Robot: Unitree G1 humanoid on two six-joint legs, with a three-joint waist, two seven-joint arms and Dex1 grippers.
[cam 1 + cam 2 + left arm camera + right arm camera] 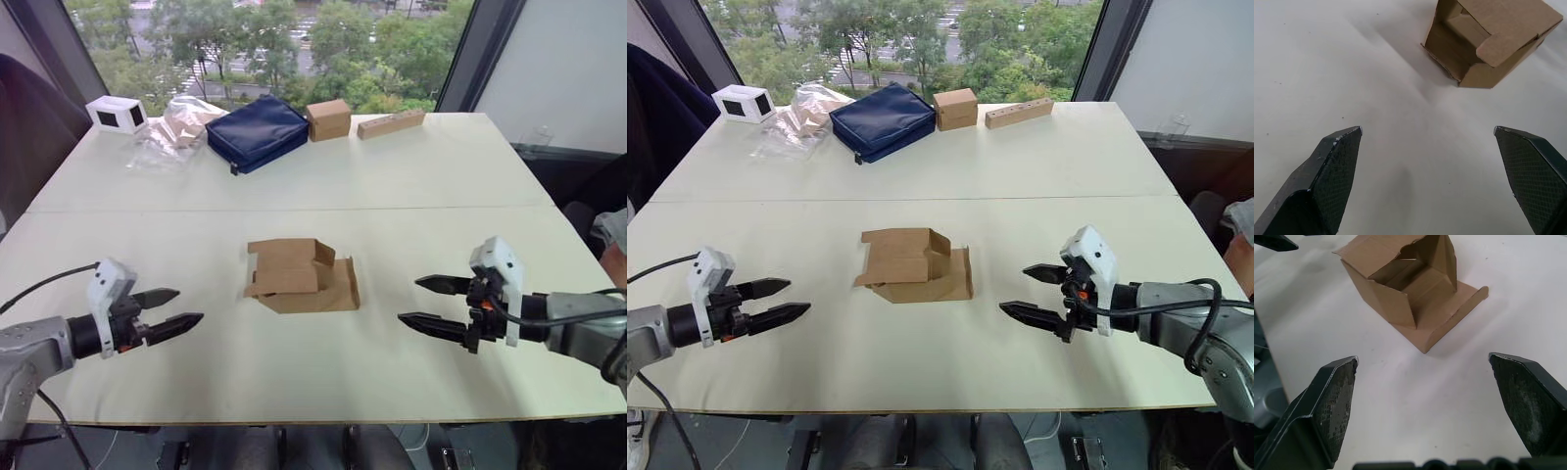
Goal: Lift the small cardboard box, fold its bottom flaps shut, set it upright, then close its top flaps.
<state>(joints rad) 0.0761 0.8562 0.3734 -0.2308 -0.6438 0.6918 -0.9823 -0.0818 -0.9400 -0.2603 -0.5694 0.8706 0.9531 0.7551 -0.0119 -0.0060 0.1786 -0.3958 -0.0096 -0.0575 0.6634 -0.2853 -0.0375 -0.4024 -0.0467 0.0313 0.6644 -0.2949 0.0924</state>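
The small cardboard box [297,275] lies on its side in the middle of the white table [392,186], plain brown, with both ends open and flaps hanging loose. One flap [1457,303] lies flat on the table toward my right side. My left gripper [167,311] hovers open to the box's left, about a hand's width away, with nothing between its fingers. To the box's right my right gripper [429,302] stands open and empty, pointing at the box. Both wrist views show bare table between the spread fingers, with the box near the top.
Along the far edge sit a white box [117,114], a clear plastic bag [174,129], a navy pouch [257,131], a small taped brown box [328,119] and a long wooden bar [391,123]. A seam [294,208] crosses the table behind the box.
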